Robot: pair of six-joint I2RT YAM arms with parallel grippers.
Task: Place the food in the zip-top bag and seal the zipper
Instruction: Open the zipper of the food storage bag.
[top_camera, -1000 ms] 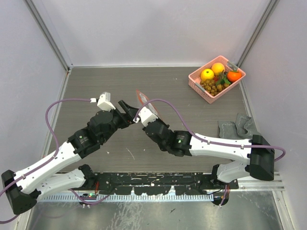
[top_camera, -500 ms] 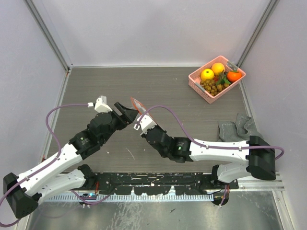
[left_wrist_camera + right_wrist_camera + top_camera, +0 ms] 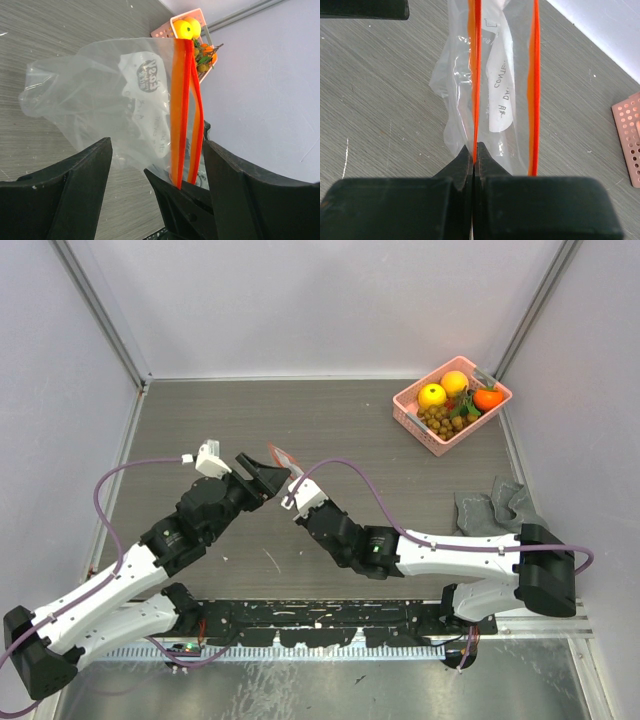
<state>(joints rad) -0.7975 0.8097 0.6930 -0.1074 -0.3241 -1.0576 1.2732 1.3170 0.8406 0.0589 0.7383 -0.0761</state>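
Two arms meet over the middle of the counter. The right fingers are pinched tight on one lip of the red-orange zipper and hold the clear bag up off the counter. The bag's other zipper lip stands apart from the pinched one in the right wrist view, so the mouth gapes a bit; in the left wrist view the two lips run close together and meet at the pinch. White printed labels show through the plastic. The left fingers are spread wide, with both on the left side of the hanging bag. They sit close to the bag, but contact can't be told. All the food is in the pink basket at the far right corner of the counter, well apart from the bag: a yellow fruit, an orange fruit just behind it, a second orange fruit at the right end, and a bunch of brown balls on the near side, with green leaves between them. A grey cloth lies crumpled by the right edge, near the right arm's base. The bag looks empty of fruit.
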